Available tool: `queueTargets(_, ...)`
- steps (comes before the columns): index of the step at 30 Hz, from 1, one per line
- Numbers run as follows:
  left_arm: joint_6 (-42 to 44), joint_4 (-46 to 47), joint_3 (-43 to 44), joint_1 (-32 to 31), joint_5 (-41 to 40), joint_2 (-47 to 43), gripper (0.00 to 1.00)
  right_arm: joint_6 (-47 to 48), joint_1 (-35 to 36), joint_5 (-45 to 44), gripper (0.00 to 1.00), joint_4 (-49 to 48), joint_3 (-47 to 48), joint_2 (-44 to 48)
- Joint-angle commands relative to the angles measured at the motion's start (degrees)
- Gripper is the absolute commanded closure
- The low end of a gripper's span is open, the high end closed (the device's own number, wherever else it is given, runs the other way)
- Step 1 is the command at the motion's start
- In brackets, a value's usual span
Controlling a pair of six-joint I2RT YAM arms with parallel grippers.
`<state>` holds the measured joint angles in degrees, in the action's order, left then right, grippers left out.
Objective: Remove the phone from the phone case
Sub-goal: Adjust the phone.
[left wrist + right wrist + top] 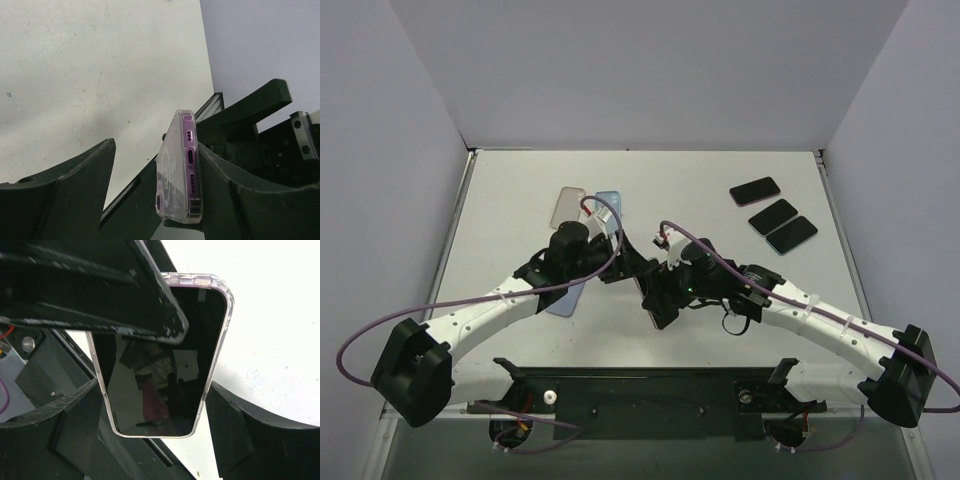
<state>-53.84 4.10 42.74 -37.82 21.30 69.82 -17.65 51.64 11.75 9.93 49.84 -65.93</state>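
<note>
Right wrist view: right gripper [152, 390] clamps the sides of the clear phone case [222, 285], with the phone [160, 370] seated inside, screen to camera, held off the table [280, 315]. Left gripper [155, 150] stands open, one finger against the screen, the other well apart. Risk: pressure from that lone finger could twist the case out of the side grip and drop both; the side squeeze may also pinch the phone in.

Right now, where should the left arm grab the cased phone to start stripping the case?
Likely the free end of the clear plastic case around the purple phone, pinched screen-to-back, coming from beyond that end: the right gripper has its jaws on both long edges, leaving only the faces.
</note>
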Motion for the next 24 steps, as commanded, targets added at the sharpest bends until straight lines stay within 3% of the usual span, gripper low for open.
queueTargets(1, 4.88, -1.99, 2.79, -1.46, 5.85, 2.33, 0.33, 4.2, 1.62, -4.53, 1.0, 1.05, 5.26, -0.42)
queueTargets(3, 5.5, -1.64, 2.61, -1.46, 7.08, 2.25, 0.54, 4.9, 2.32, -6.82, 1.0, 2.98, 6.23, -0.51)
queueTargets(4, 5.68, -1.38, 2.7, -1.2, 7.35, 1.73, 0.71, 4.56, 2.33, -7.78, 1.0, 4.03, 6.66, -0.69)
queueTargets(5, 6.29, -1.37, 3.22, -0.68, 7.27, 1.37, 0.93, 4.21, 2.33, -8.05, 0.79, 4.39, 6.84, -0.86)
queueTargets(6, 6.3, -1.72, 3.49, -0.32, 5.87, 0.15, 1.0, 2.81, 2.33, -9.54, 0.63, 5.18, 6.76, -0.78)
queueTargets(7, 6.12, -1.73, 3.75, 0.46, 4.73, -0.82, 1.0, 2.1, 2.15, -10.51, 0.39, 7.01, 6.67, -0.95)
queueTargets(8, 5.77, -0.86, 3.67, 0.64, 0.97, -3.79, 1.0, 0.35, 2.15, -13.3, 0.24, 7.64, 6.49, -1.04)
queueTargets(9, 4.99, 0.2, 2.71, 1.25, -4.11, -5.56, 1.0, -0.71, 1.98, -13.59, 0.21, 7.56, 5.88, -0.61)
queueTargets(12, 2.96, 10.61, -2.12, 1.09, -16.52, -16.43, 1.0, -8.96, 0.4, -12.19, 0.15, 3.27, 2.2, 2.11)
queueTargets(15, -4.42, 21.72, -10.02, 1.43, -24.62, -21.74, 1.0, -19.4, -0.83, -5.87, 0.14, -8.3, -2.72, 5.81)
queueTargets(20, -13.28, 36.75, -13.91, 1.35, -23.41, -21.48, 1.0, -33.66, -8.46, 3.0, 0.14, -27.48, -8.62, 9.95)
queueTargets(24, -17.08, 42.04, -15.4, 0.91, -23.67, -21.22, 1.0, -43.95, -11.55, 8.55, 0.26, -46.98, -12.93, 9.42)
